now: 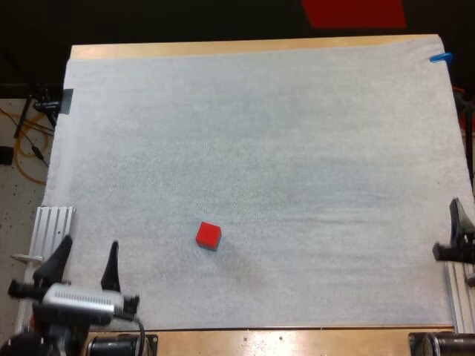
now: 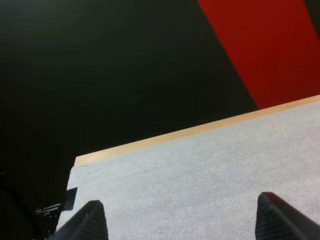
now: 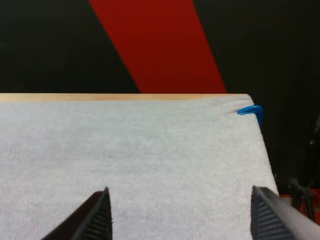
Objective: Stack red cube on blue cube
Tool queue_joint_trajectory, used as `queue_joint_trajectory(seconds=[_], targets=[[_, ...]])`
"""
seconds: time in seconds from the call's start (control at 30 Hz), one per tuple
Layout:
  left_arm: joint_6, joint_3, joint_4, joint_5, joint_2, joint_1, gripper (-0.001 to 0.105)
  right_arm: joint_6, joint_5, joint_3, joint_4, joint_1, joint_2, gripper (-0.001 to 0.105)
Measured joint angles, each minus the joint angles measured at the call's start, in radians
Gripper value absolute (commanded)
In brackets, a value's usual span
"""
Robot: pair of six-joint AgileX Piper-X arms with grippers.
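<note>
My left fingers (image 1: pixel 110 271) hang over the near left corner of the surface (image 1: pixel 223 49). They are spread wide and released, with bare white mat (image 1: pixel 260 148) between the two tips. My right fingers (image 3: pixel 100 220) hang at the right edge of the surface, toward the near corner. They are likewise released and apart, gripping nothing, with only mat between them.

The red cube (image 1: pixel 208 256) sits on the mat toward the near edge, a little left of the middle. It is turned slightly askew to the mat's edges. It stands closer to my left fingers than to my right but well apart from both, and nothing lies between it and either side.

A ribbed metal rail (image 1: pixel 53 233) lies along the left edge of the surface, just beside my left fingers and touching the mat's border.
</note>
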Motion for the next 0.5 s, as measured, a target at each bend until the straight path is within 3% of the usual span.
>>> queue_joint_trajectory(seconds=[0.13, 0.5], targets=[[0.0, 0.0, 0.058, 0.0, -0.066, 0.0, 0.062, 0.0, 0.0, 0.028, 0.058, 0.0, -0.114, 0.058], [-0.038, 0.039, 0.23, 0.0, -0.07, 0.0, 0.062, 0.02, 0.0, 0.077, 0.198, 0.0, -0.27, 0.058]])
